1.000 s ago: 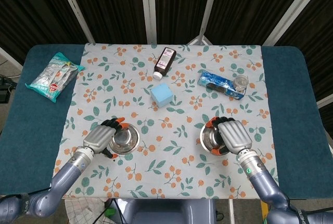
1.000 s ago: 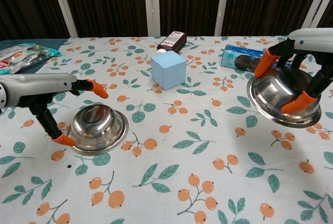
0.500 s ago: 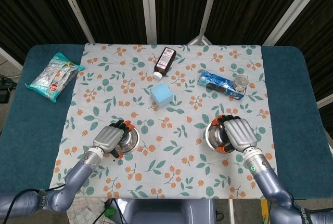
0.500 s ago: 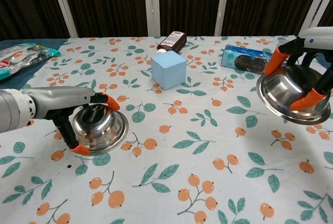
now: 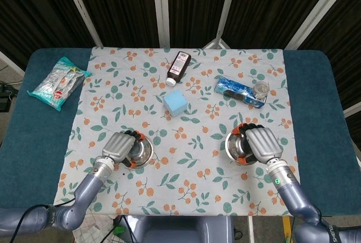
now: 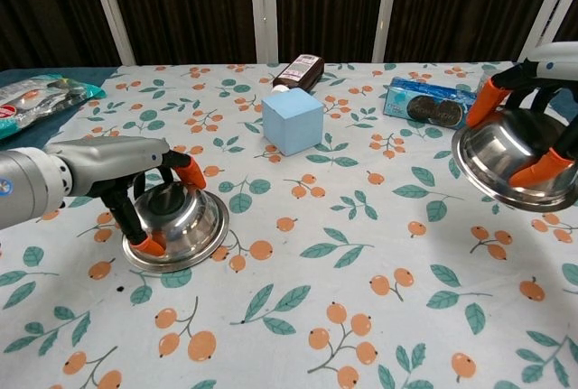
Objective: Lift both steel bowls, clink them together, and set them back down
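The left steel bowl (image 5: pixel 141 151) (image 6: pixel 187 222) sits on the flowered cloth near the front left. My left hand (image 5: pixel 119 146) (image 6: pixel 116 166) reaches over it from the left, and its orange-tipped fingers (image 6: pixel 191 172) clamp the bowl's wall on both sides. The right steel bowl (image 5: pixel 237 147) (image 6: pixel 512 160) hangs tilted above the cloth at the right. My right hand (image 5: pixel 262 143) (image 6: pixel 553 53) holds it from above, with fingertips (image 6: pixel 489 102) on its outer wall. Part of that bowl runs past the chest view's right edge.
A light blue cube (image 5: pixel 175 102) (image 6: pixel 293 122) stands mid-table between the bowls. Behind it lies a brown bottle (image 5: pixel 179 68) (image 6: pixel 299 72). A blue cookie pack (image 5: pixel 240 91) (image 6: pixel 426 104) lies at the back right. A snack bag (image 5: pixel 58 83) rests on the far left.
My left hand has moved in over the left bowl and its fingers have closed on the bowl's wall. My right hand has carried the right bowl a little further right.
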You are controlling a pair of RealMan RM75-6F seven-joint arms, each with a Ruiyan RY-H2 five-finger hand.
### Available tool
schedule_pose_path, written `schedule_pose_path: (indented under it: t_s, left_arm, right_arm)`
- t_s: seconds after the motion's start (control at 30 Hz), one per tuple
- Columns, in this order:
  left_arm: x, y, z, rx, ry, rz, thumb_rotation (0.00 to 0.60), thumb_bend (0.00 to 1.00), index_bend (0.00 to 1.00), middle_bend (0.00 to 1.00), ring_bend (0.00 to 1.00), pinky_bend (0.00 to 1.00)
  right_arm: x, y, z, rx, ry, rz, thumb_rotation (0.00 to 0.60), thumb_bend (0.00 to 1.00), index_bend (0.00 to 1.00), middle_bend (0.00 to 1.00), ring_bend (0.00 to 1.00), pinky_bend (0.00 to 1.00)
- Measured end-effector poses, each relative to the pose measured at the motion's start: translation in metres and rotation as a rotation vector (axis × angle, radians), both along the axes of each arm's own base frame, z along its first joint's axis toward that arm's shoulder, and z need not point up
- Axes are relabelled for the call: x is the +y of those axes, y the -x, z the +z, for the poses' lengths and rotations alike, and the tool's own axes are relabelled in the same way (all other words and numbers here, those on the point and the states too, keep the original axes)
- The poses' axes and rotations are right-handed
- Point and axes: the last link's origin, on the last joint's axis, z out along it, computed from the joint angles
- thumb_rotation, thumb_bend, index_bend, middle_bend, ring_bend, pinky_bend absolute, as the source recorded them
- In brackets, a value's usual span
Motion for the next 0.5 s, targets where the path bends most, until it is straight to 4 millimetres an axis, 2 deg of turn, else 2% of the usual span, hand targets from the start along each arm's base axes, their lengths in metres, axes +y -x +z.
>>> schedule_pose_path:
  t_s: [0.13,0.3,0.5]
  left_arm:
    - [0.001,0.003,0.003,-0.004,-0.009,0.012,0.600,0.07,0.35,0.27,0.22,0.40]
    - [0.002,0.004,0.010,-0.019,-0.021,0.017,0.600,0.07,0.35,0.27,0.22,0.40]
    - [0.001,0.000,0.025,-0.118,-0.052,0.006,0.600,0.07,0.35,0.27,0.23,0.40]
  right_arm:
    - [0.001,0.001,0.002,-0.004,0.002,-0.002,0.600,0.16,0.43,0.31,0.43,0.50]
    - [0.001,0.001,0.005,-0.014,0.009,-0.003,0.600,0.16,0.43,0.31,0.43,0.50]
    - [0.000,0.001,0.014,-0.032,0.039,0.002,0.600,0.16,0.43,0.31,0.45,0.50]
